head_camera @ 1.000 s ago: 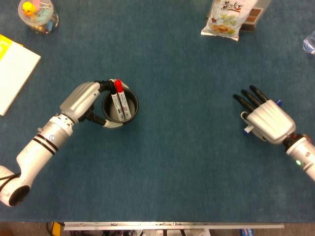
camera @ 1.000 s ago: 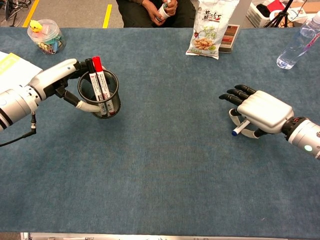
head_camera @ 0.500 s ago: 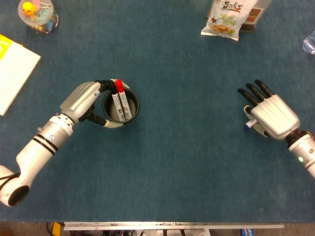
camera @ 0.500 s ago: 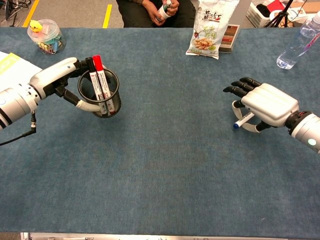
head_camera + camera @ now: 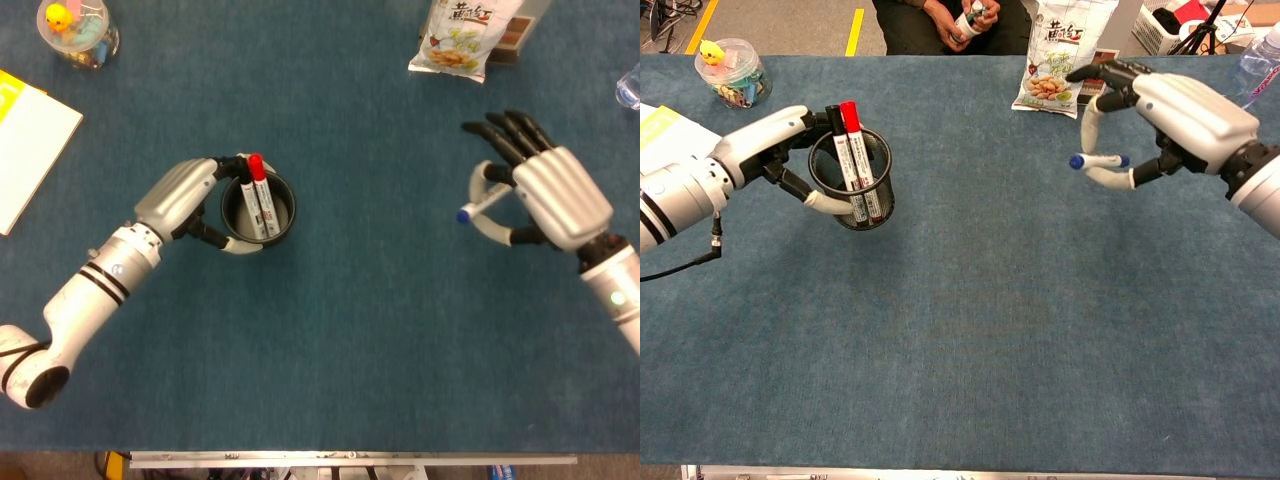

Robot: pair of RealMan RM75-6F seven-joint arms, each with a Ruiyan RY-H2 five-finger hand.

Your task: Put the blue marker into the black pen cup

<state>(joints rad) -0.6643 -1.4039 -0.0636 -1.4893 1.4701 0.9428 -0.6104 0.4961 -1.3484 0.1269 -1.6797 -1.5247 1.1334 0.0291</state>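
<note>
The black mesh pen cup (image 5: pixel 259 208) (image 5: pixel 853 181) stands left of the table's middle with a red marker (image 5: pixel 858 158) and a black marker in it. My left hand (image 5: pixel 186 194) (image 5: pixel 772 146) grips the cup from its left side. My right hand (image 5: pixel 535 195) (image 5: pixel 1168 112) is lifted above the right part of the table and holds the blue marker (image 5: pixel 480 206) (image 5: pixel 1098 160) level, its blue cap pointing left. A wide stretch of table lies between marker and cup.
A snack bag (image 5: pixel 465 37) (image 5: pixel 1058 58) with a small box behind it stands at the back centre-right. A water bottle (image 5: pixel 1236 88) is at the back right, a clear jar of small items (image 5: pixel 76 29) at the back left, a notepad (image 5: pixel 28 141) at the left edge.
My right hand has lifted the blue marker off the table and carried it up and leftward. My left hand has shifted the cup slightly to the right.
</note>
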